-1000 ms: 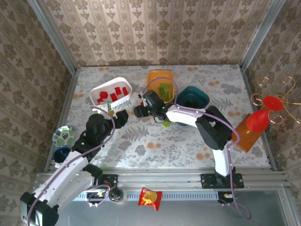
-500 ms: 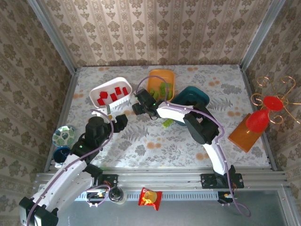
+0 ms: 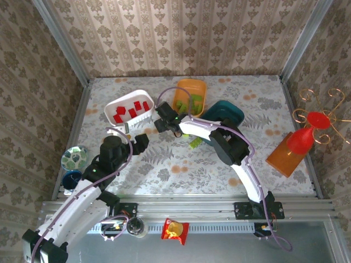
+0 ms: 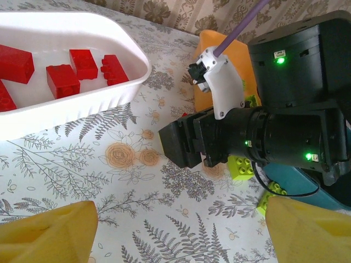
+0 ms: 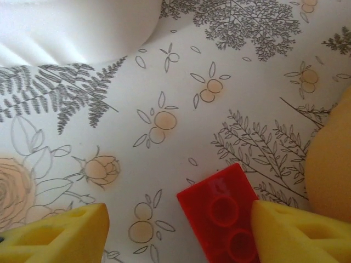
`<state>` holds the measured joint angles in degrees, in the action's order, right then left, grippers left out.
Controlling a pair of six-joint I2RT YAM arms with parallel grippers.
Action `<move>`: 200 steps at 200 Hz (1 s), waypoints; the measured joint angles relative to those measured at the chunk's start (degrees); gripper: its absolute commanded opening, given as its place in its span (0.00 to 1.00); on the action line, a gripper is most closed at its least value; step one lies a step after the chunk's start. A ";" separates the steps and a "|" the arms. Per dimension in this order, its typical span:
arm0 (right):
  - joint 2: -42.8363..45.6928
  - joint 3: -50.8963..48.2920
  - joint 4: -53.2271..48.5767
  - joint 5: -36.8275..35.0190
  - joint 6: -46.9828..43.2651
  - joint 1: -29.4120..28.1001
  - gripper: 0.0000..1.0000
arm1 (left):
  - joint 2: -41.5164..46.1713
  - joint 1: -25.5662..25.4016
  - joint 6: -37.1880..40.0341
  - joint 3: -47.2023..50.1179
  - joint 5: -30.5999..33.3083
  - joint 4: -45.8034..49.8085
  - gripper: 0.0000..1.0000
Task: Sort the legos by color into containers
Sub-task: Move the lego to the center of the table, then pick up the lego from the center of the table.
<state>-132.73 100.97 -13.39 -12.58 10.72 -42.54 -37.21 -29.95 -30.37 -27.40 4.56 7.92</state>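
My right gripper (image 3: 160, 119) reaches left, between the white tub (image 3: 143, 96) and the orange tub (image 3: 181, 87). Its yellow fingers (image 5: 60, 233) stand open around a red lego (image 5: 225, 211) lying studs-down on the table, and the right finger touches the brick's edge. The white tub (image 4: 129, 52) holds several red legos (image 4: 63, 79). Lime green legos (image 3: 191, 103) lie in the orange tub. Two green legos (image 4: 242, 167) sit on the table by the teal tub (image 3: 236, 112). My left gripper (image 4: 181, 219) hovers open and empty just short of the right one.
A small patterned dish (image 3: 73, 158) and a dark blue cup (image 3: 71, 178) sit at the left edge. An orange box (image 3: 285, 156) with a red ornament and gold wire stands at the right. Patterned walls close the back and sides.
My right gripper has come down toward the table and turned a little. The left gripper has barely moved.
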 measured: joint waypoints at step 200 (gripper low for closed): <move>13.77 -18.75 0.37 9.44 -0.76 -1.77 0.81 | -0.28 4.70 0.98 -0.22 -2.47 0.04 0.83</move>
<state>-118.96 82.21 -13.02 -3.14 9.96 -44.31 -37.50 -25.26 -29.39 -27.62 2.09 7.97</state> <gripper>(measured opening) 0.809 0.828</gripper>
